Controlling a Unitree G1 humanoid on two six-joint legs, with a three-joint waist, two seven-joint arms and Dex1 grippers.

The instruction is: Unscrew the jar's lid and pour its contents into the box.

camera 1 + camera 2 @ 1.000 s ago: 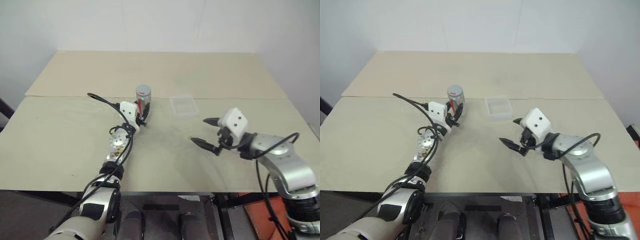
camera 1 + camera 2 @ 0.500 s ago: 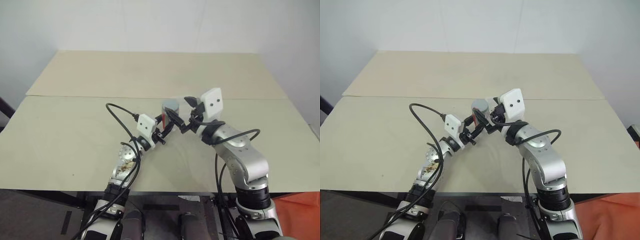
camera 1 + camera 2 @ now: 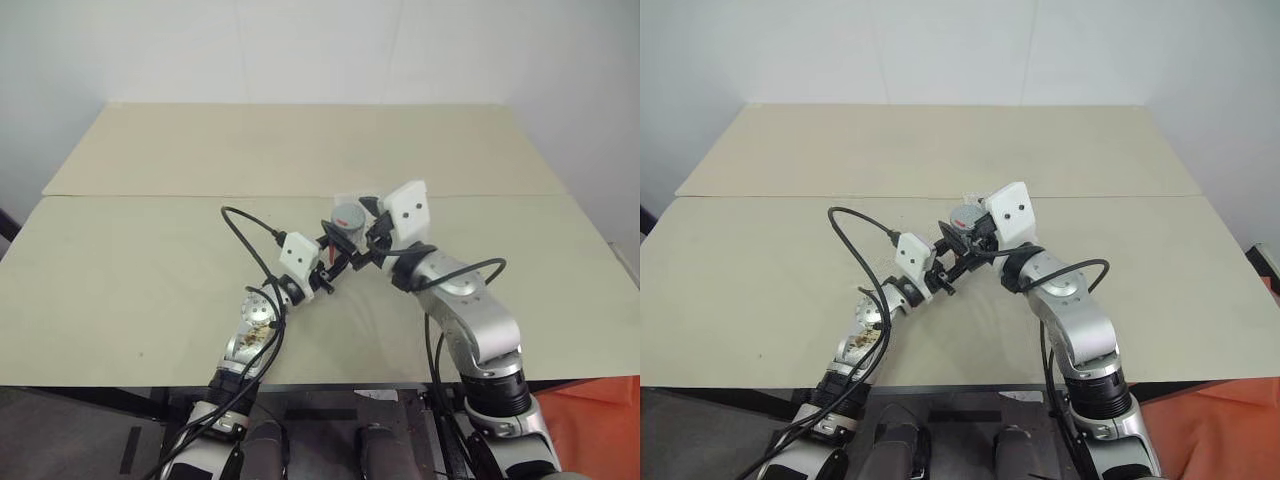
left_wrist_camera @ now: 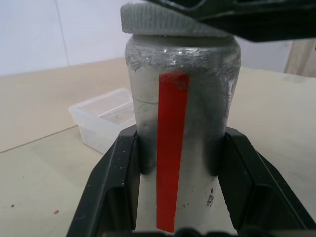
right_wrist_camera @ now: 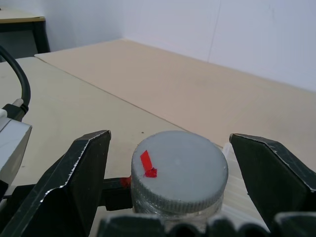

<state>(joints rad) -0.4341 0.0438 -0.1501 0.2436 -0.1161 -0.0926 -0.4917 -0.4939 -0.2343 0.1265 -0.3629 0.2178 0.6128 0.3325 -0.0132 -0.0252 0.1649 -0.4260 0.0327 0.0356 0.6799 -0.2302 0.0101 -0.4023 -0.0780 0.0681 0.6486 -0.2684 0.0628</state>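
The jar (image 4: 173, 123), silvery-grey with a red label band, is held upright above the table with my left gripper (image 4: 178, 163) shut on its lower body. Its grey lid (image 5: 180, 173) carries a small red mark on top. My right gripper (image 5: 175, 145) is open, one finger on each side of the lid with a gap on both sides. In the left eye view the two grippers meet at the jar (image 3: 347, 222) over the table's middle. The clear plastic box (image 4: 106, 116) lies on the table just behind the jar.
The beige table (image 3: 150, 260) has a seam running across it behind the grippers, and a white wall rises beyond its far edge. A black cable (image 3: 245, 225) loops up from my left arm.
My left gripper has carried the jar right and back towards me. My right gripper swung in from the right and now straddles the lid. Little has moved in the last half second.
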